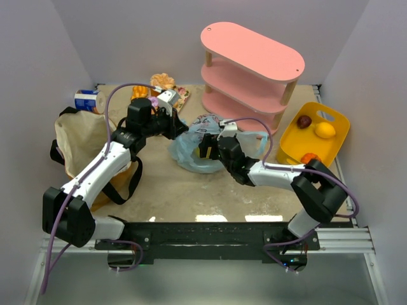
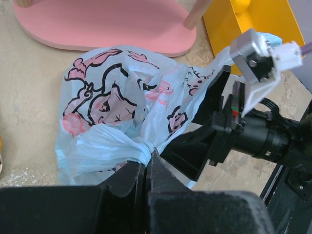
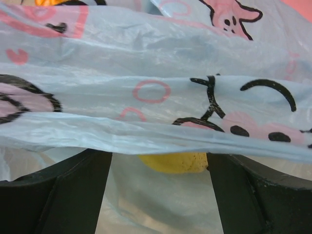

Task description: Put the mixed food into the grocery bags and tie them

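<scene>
The light-blue bag with pink cartoon prints lies mid-table. My left gripper is shut on a bunched twist of its plastic; the jaws meet with film pinched between them. My right gripper is at the bag's right side, open, its fingers wide apart with bag film draped across them. A yellow item shows through the plastic between them. The tan tote with black straps stands at the left. Small fruits lie in the yellow basket.
A pink three-tier shelf stands at the back right, right behind the bag. A blue-and-white can, a cluster of flowers, an orange item and a floral-patterned board sit at the back left. The right arm's wrist is close to my left gripper.
</scene>
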Robot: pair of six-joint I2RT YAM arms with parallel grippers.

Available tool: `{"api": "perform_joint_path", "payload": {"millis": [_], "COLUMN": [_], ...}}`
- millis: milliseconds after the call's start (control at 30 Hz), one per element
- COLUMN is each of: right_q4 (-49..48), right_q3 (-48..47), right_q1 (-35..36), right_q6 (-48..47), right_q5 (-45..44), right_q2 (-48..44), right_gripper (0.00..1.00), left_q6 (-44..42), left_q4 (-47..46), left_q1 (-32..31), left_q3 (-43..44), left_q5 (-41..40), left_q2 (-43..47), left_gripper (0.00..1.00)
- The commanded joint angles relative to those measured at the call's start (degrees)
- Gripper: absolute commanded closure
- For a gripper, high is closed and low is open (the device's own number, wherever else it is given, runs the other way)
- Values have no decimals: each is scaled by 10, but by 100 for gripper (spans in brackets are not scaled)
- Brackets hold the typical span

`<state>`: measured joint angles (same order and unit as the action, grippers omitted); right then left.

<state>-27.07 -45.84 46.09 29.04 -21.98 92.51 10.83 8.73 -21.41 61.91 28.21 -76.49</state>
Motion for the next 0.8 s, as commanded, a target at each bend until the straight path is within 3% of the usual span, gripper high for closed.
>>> {"api": "perform_joint_path", "payload": {"millis": [0,100,233,333,367,400,500,600,667,767], "right_q4": [-10,52,154,260,307,402,532,577,600,620], "right_q3": [10,17,29,6,-32,-58,-136,-167,-184,-206], "right_q1": [49,95,104,103,96,85,-18,-143,-216,-312], "right_q6": [-89,-140,-129,-115,-101,-88,-65,-90,-102,-106], "right_q5": [7,-12,-48,-122,-197,-219,-208,-153,-130,-50], "right_q2": [-73,-132,-256,-349,-363,-377,-386,-389,-380,-340], "right_gripper": [21,22,21,19,18,18,20,14,2,1], "left_q6": [-17,-17,-14,-12,-11,-9,-5,-2,-4,-5], "left_q4": [-5,-5,-6,-9,-10,-12,-15,-18,-18,-17], "left_q1": [-1,-1,-1,-1,-1,-1,-1,-1,-1,-1], "left_q3": [19,18,18,17,16,16,15,14,13,13], "left_q5": [-13,-13,-10,-8,-5,-3,5,7,4,1], "left_q2": [16,17,17,19,20,20,19,20,19,17], "left_gripper": [100,100,100,100,100,100,100,100,100,100]}}
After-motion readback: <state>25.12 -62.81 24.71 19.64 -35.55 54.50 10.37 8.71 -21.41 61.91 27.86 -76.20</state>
